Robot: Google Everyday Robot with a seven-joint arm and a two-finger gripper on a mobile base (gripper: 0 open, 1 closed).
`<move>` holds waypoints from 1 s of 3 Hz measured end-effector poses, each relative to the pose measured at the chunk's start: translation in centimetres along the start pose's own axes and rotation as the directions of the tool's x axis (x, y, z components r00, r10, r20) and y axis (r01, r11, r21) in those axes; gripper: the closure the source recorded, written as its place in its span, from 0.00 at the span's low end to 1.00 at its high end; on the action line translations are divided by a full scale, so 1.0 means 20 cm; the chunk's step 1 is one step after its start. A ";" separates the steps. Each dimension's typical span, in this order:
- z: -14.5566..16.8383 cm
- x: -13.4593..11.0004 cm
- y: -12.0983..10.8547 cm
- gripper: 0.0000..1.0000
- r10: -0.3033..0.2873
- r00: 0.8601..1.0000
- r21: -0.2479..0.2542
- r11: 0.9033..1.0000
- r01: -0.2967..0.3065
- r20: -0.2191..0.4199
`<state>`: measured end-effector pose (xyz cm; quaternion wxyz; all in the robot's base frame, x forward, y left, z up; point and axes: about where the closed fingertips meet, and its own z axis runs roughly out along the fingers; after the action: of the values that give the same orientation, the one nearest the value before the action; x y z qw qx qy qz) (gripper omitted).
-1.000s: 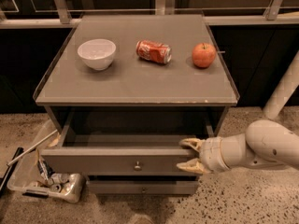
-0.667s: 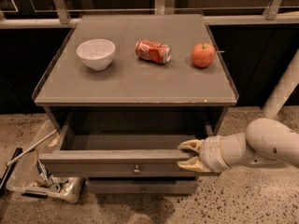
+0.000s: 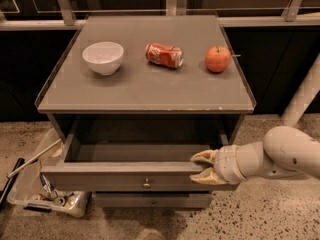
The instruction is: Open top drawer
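Observation:
The top drawer [image 3: 125, 178] is pulled well out of the grey cabinet, and its grey inside is open to view. Its small round knob [image 3: 146, 184] sits mid-front. My gripper [image 3: 203, 167] comes in from the right on a white arm [image 3: 280, 156]. Its tan fingers [image 3: 204, 157] straddle the top edge of the drawer front near its right end, one inside the drawer and one on the front face, closed on that edge.
On the cabinet top [image 3: 150, 91] stand a white bowl [image 3: 103, 57], a crushed red can [image 3: 164, 55] and a red apple [image 3: 218, 59]. A slimmer drawer [image 3: 152, 200] sits below, closed. A clear bin of clutter [image 3: 45, 196] lies on the floor at left. A white pole [image 3: 302, 96] stands at right.
The top drawer is open about as far as before, and my gripper has barely moved, still on the front's top edge.

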<state>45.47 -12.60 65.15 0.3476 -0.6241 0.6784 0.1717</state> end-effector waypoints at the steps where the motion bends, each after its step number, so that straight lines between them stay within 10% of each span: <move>1: 0.00 0.00 0.00 0.58 0.000 1.000 0.000 1.000 0.000 0.000; 3: 0.01 0.00 0.06 0.11 -0.023 0.999 -0.031 0.999 0.024 0.025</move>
<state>44.32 -12.41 64.77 0.3481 -0.6353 0.6638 0.1859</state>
